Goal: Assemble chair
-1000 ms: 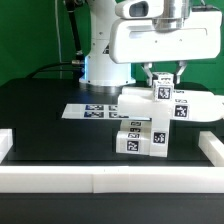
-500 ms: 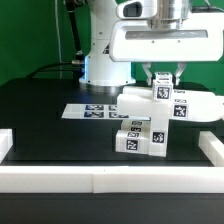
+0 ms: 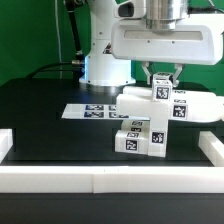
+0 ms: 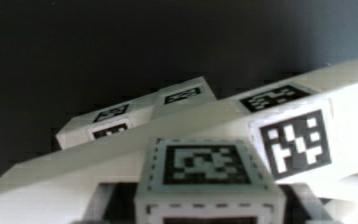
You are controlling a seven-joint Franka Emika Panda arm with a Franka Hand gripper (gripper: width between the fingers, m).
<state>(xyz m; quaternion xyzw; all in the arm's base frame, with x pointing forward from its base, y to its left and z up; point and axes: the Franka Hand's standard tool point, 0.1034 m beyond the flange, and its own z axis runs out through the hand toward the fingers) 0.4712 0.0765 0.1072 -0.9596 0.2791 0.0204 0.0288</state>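
Hovering over the chair (image 3: pixel 152 118) parts clustered mid-bench, near the marker board (image 3: pixel 90 111), the gripper (image 3: pixel 160 84) seems to have its fingers clamped on an upright tagged piece (image 3: pixel 160 91), though I cannot tell for sure. A slightly tilted piece could jam or knock the stacked blocks (image 3: pixel 140 139) sideways.

The chair (image 3: pixel 150 115), seen here in blocky parts, looks like matt white plastic with smooth faces, each bearing flat black-and-white printed tags; the wrist view shows the same dull, even finish (image 4: pixel 194 150). The table (image 3: pixel 40 115) is a smooth, matt black surface, and the marker board (image 3: pixel 90 111) on it looks thin, flat and paper-like. The border rails (image 3: pixel 110 180) are matt white, while the arm's housing (image 3: pixel 165 42) is smooth white plastic with a slight sheen.
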